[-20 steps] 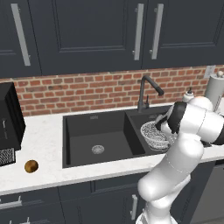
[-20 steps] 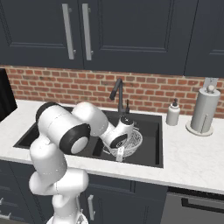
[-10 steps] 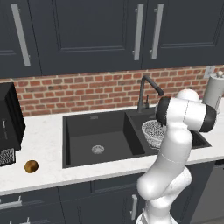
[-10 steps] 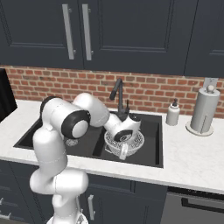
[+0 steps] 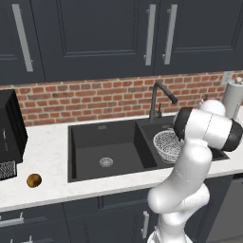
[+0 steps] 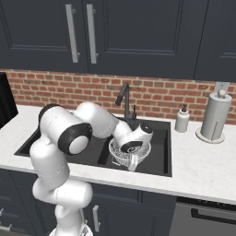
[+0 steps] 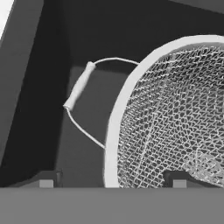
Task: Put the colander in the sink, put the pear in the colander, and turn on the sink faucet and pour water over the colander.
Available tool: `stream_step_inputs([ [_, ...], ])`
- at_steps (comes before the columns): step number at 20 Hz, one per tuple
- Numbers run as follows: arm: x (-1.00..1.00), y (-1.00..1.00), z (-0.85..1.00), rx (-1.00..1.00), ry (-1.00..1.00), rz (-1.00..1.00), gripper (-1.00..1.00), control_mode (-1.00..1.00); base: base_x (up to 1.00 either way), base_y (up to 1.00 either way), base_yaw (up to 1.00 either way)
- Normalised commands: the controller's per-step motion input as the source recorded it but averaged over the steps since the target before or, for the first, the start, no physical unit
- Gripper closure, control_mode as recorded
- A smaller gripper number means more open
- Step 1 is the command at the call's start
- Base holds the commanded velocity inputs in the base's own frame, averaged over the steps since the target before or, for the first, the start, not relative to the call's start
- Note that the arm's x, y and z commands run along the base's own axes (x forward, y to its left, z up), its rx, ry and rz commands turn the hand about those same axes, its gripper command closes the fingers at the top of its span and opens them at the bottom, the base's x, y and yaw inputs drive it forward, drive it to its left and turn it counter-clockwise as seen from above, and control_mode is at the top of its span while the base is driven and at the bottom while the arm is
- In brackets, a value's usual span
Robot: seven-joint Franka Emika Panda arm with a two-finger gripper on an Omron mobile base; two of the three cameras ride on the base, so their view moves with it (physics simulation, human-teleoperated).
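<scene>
A white robot arm reaches down into a dark double-basin sink (image 5: 107, 142) set in a pale stone desk (image 5: 47, 142) under dark cabinets and a red brick wall. The wire-mesh colander (image 5: 167, 144) sits in the smaller basin, at about 3 o'clock from the large basin's round drain (image 5: 106, 162), just below the dark sink faucet (image 5: 159, 98). Seen from the hand's own camera, the hand (image 7: 111, 179) has its two dark fingertips (image 7: 46, 180) spread wide, one outside the colander's white rim and one inside over the mesh, with the rim passing between them and neither pad clearly pressing on it; it appears to hold nothing. The colander's wire loop handle (image 7: 78, 86) lies off to about 10 o'clock of the rim, over the basin floor. The pear (image 5: 33, 180), a small golden-brown fruit, rests on the desk well apart from the sink, at about 8 o'clock from the large basin, near a black appliance (image 5: 10, 128). A white soap bottle (image 6: 182, 120) and a paper-towel roll (image 6: 213, 115) stand on the desk to the other side. Judging by this, the first step, placing the colander, looks just about done. The next move calls for lifting the hand clear of the rim without tipping the colander, then crossing to the pear.
</scene>
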Motion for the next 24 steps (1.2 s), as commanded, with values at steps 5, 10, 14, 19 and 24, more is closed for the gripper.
stream_step_inputs([
  [5, -0.57, 0.05, 0.34, 0.00, -0.28, 0.03, -1.00, -1.00, 0.00, 0.00, 0.00],
  [10, -0.53, 0.18, 0.90, -0.01, -0.24, 0.07, -1.00, -1.00, 0.00, 0.00, 0.00],
  [14, -0.25, 0.03, 1.00, -0.02, -0.01, 0.12, -1.00, -1.00, 0.00, 0.00, 0.00],
  [19, -0.32, 0.00, 1.00, 0.00, 0.00, 0.11, -1.00, -1.00, 0.00, 0.00, 0.00],
  [24, -0.43, 0.00, 0.97, 0.00, 0.00, 0.10, -1.00, -1.00, 0.00, 0.00, 0.00],
])
